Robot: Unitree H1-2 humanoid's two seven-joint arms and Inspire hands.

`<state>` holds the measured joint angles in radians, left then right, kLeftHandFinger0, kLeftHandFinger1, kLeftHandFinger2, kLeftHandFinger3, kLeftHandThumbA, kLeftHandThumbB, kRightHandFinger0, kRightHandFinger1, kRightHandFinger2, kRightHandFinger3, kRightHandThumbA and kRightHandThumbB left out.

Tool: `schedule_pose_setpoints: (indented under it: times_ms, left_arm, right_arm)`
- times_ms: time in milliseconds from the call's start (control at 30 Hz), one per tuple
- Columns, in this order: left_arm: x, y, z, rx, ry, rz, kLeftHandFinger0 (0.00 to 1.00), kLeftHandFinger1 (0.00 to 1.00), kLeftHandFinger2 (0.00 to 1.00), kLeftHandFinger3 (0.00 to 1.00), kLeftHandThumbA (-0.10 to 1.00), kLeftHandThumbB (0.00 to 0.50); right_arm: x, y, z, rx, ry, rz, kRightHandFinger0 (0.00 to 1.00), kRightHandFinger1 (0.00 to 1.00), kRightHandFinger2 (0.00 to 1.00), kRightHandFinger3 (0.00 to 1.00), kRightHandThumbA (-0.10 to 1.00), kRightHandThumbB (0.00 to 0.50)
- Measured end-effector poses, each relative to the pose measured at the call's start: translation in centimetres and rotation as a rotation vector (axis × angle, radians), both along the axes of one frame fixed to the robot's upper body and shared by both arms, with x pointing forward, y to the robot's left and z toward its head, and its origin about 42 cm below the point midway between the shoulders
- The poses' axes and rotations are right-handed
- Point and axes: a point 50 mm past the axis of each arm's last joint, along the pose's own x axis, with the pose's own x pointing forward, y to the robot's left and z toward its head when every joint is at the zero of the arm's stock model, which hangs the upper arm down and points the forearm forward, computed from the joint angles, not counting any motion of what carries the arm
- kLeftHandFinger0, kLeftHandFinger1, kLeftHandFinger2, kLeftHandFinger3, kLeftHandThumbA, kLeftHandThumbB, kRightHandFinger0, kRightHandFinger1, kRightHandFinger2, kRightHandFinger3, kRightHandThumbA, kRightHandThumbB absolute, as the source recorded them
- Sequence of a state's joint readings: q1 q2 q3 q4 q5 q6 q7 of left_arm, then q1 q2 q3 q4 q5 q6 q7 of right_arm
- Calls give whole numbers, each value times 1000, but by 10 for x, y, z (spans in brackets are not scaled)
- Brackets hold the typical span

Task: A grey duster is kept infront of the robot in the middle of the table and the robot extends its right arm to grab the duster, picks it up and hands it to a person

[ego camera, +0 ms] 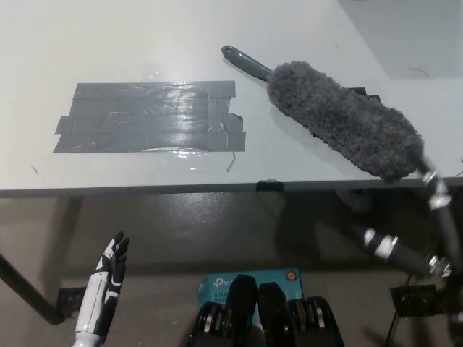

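Observation:
A grey fluffy duster with a dark grey handle lies slantwise at the table's right side, handle pointing to the far left. Its fluffy lower end reaches past the table's front edge. My black right arm rises from the bottom right and overlaps that lower end of the duster in my view, not yet at it. The right hand itself shows blurred in the air, open and holding nothing. My white left hand rests low at the left, below the table's edge, open and holding nothing.
A large patch of grey tape is stuck on the white table at left centre. The table's front edge crosses the picture. A blue box sits on the floor below, and a dark table leg stands at the lower left.

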<state>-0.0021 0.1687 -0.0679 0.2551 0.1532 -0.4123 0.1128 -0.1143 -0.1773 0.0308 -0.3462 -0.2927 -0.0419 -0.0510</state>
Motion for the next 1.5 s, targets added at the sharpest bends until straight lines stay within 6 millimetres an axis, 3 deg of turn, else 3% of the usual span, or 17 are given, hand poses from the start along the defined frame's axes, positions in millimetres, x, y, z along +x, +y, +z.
schedule_pose_setpoints:
  times_ms: [100, 233, 333, 433, 533, 700, 933, 1067, 1500]
  left_arm:
    - [0, -2, 0, 0, -1, -8, 1000, 1000, 1000, 1000, 1000, 387]
    - [0, -4, -1, -2, 1, -14, 1000, 1000, 1000, 1000, 1000, 387]
    - [0, -4, -1, -1, 1, -17, 1000, 1000, 1000, 1000, 1000, 395]
    - [1, -5, 0, 0, -4, -22, 1000, 1000, 1000, 1000, 1000, 402]
    - [5, -5, 3, 3, -15, -28, 1000, 1000, 1000, 1000, 1000, 398]
    - [8, -6, 5, -3, -25, -30, 1000, 1000, 1000, 1000, 1000, 385]
    - [9, -6, 6, -9, -34, -32, 1000, 1000, 1000, 1000, 1000, 383]
    - [10, -6, 7, -12, -39, -32, 1000, 1000, 1000, 1000, 1000, 375]
    - [15, -5, 11, -9, -51, -35, 1000, 1000, 1000, 1000, 1000, 384]
  right_arm:
    - [18, -3, 31, -45, -57, -20, 1000, 1000, 1000, 1000, 1000, 306]
    - [48, -2, 65, -93, -81, -37, 1000, 1000, 1000, 1000, 889, 273]
    - [78, 2, 85, -118, -58, -48, 1000, 1000, 1000, 1000, 922, 317]
    - [116, 7, 99, -157, 9, -63, 1000, 1000, 1000, 1000, 981, 326]
    - [152, 13, 106, -208, 96, -70, 1000, 1000, 1000, 1000, 1000, 391]
    - [203, 26, 93, -317, 281, -87, 1000, 1000, 1000, 1000, 1000, 439]
    - [243, 37, 73, -463, 484, -122, 1000, 1000, 1000, 1000, 1000, 474]
    - [255, 38, 71, -495, 558, -132, 1000, 1000, 1000, 1000, 1000, 439]
    - [268, 36, 33, -569, 750, -162, 1000, 1000, 1000, 1000, 1000, 445]
